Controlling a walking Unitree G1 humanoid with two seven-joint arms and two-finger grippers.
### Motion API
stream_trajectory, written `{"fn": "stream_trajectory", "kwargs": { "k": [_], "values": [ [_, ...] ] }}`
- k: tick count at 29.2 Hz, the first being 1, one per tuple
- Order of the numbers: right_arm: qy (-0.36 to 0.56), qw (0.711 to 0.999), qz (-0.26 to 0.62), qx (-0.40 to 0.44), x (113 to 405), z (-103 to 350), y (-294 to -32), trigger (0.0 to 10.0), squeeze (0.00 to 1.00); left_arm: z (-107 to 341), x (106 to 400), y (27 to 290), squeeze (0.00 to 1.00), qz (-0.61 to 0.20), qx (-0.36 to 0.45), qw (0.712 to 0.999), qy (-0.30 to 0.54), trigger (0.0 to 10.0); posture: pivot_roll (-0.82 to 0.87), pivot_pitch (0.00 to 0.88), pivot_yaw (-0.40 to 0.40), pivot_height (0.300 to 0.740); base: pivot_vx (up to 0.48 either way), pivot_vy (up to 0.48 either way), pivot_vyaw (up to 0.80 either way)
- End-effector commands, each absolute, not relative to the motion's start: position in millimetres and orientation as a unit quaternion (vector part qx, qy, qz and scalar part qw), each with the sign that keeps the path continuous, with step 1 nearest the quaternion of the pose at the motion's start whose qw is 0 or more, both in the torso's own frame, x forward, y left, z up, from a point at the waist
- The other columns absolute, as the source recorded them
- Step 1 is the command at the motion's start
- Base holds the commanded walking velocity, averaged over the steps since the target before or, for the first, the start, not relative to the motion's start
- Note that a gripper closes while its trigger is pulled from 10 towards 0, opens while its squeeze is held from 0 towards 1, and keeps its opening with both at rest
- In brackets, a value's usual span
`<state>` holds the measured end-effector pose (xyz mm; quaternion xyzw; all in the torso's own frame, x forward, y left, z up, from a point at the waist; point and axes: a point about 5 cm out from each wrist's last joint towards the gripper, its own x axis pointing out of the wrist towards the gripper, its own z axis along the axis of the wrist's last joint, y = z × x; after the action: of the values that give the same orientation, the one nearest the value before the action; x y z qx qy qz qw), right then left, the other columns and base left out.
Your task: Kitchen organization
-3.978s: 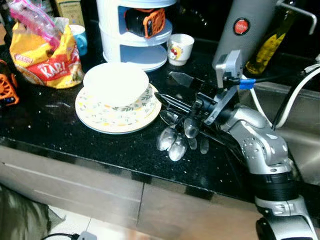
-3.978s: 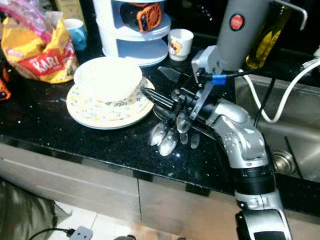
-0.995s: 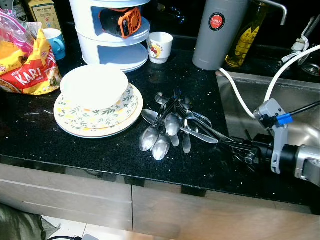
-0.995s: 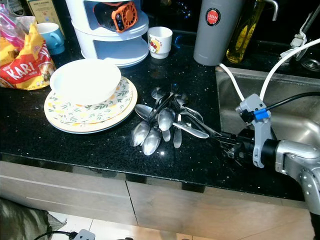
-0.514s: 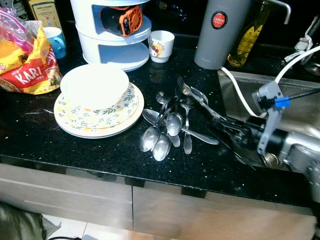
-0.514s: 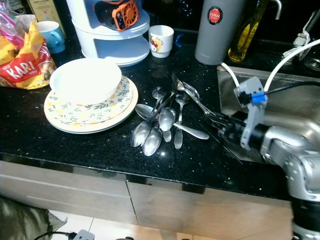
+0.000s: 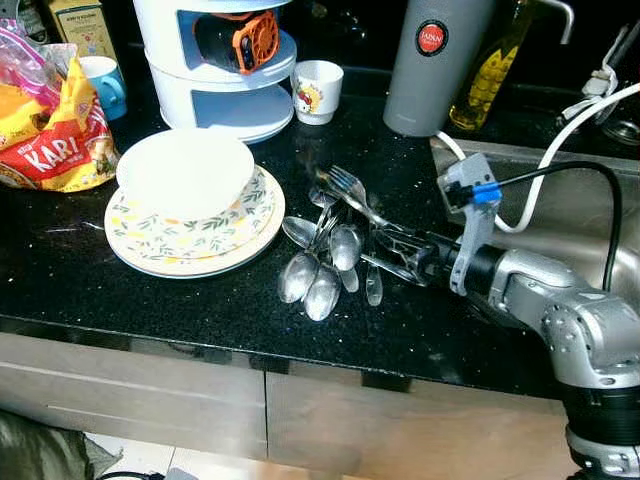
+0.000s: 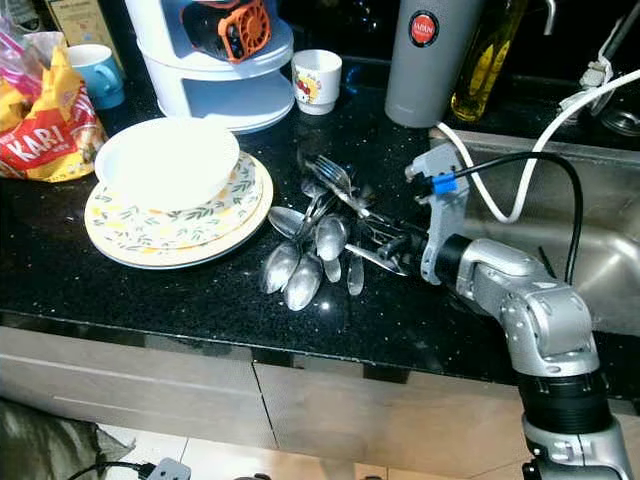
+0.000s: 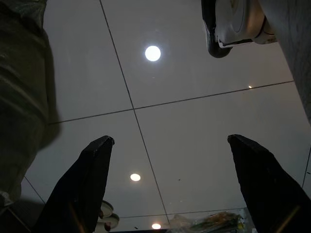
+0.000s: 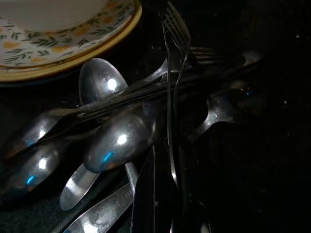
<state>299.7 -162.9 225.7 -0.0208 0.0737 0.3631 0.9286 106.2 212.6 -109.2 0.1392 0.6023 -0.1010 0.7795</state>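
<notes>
A pile of steel spoons [image 7: 320, 272] lies on the black counter [image 7: 150, 300], just right of the stacked floral plates [image 7: 160, 248] and the white bowl [image 7: 185, 170]. My right gripper [image 7: 402, 252] reaches in from the sink side, low over the pile, and is shut on the handles of forks [image 7: 345, 185] whose tines stick up and left above the spoons. In the right wrist view the fork tines [image 10: 172, 29] run out past a dark finger [image 10: 150, 194], over the spoon bowls [image 10: 119, 138]. My left gripper [image 9: 170, 184] hangs open above the tiled floor.
Right of the pile are the steel sink [image 7: 590, 210] and a white hose [image 7: 540, 170]. At the back stand a grey flask [image 7: 430, 60], an oil bottle [image 7: 480, 70], a small cup [image 7: 318, 90], a white tiered rack [image 7: 220, 60] and a blue mug [image 7: 105, 80]. A snack bag [image 7: 55, 140] lies left.
My right gripper has swung left from the sink edge to over the spoon pile, carrying the forks with it. The forks' tines now point up over the spoons.
</notes>
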Motion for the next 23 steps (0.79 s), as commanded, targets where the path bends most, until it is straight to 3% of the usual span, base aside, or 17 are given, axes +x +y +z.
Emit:
{"fn": "stream_trajectory", "kwargs": {
  "k": [1,3,4,8,9,11,12,14,18,23],
  "values": [
    [0.078,0.931,0.356,-0.030,300.8,223.8,-165.4,10.0,0.00,-111.1,98.9,212.1,0.00,-0.102,0.139,0.772,0.612,10.0,-0.01,0.096,-0.023,0.740,0.000,0.000,0.00],
    [0.068,0.931,0.358,-0.032,300.6,226.3,-166.7,10.0,0.60,-111.3,98.6,211.7,0.00,-0.103,0.139,0.772,0.612,10.0,-0.01,0.097,-0.029,0.740,0.000,0.000,0.00],
    [0.063,0.929,0.362,-0.035,299.9,228.0,-166.7,10.0,1.00,-111.4,98.5,211.3,0.00,-0.104,0.138,0.772,0.612,10.0,-0.01,0.096,-0.030,0.740,0.000,0.000,0.00],
    [0.054,0.935,0.347,-0.053,301.6,230.4,-168.1,10.0,1.00,-111.5,98.6,210.5,0.00,-0.105,0.139,0.772,0.612,10.0,-0.01,0.095,-0.032,0.740,0.000,0.000,0.00],
    [0.055,0.937,0.340,-0.058,302.7,229.9,-168.8,10.0,0.54,-111.5,98.7,210.2,0.00,-0.105,0.139,0.772,0.612,10.0,-0.01,0.093,-0.034,0.740,0.000,0.000,0.00],
    [0.055,0.937,0.340,-0.058,302.7,229.9,-168.8,10.0,0.54,-111.5,98.7,210.2,0.00,-0.105,0.139,0.772,0.612,10.0,-0.01,0.093,-0.034,0.740,0.000,0.000,0.00],
    [0.057,0.938,0.336,-0.061,303.8,228.8,-169.3,10.0,0.20,-111.6,98.7,210.0,0.00,-0.106,0.139,0.772,0.611,10.0,-0.01,0.091,-0.036,0.740,0.000,0.000,0.00],
    [0.058,0.938,0.335,-0.062,304.1,228.4,-169.4,10.0,0.20,-111.6,98.6,209.9,0.00,-0.106,0.139,0.772,0.611,10.0,-0.01,0.090,-0.037,0.740,0.000,0.000,0.00],
    [0.052,0.936,0.341,-0.076,304.5,228.9,-167.4,10.0,0.00,-111.6,98.6,210.0,0.00,-0.106,0.140,0.772,0.611,10.0,-0.01,0.088,-0.038,0.740,0.000,0.000,0.00],
    [0.014,0.928,0.361,-0.095,302.6,235.8,-159.0,10.0,0.00,-111.6,98.6,210.0,0.00,-0.106,0.140,0.772,0.611,10.0,-0.01,0.087,-0.035,0.740,0.000,0.000,0.00]
  ]
}}
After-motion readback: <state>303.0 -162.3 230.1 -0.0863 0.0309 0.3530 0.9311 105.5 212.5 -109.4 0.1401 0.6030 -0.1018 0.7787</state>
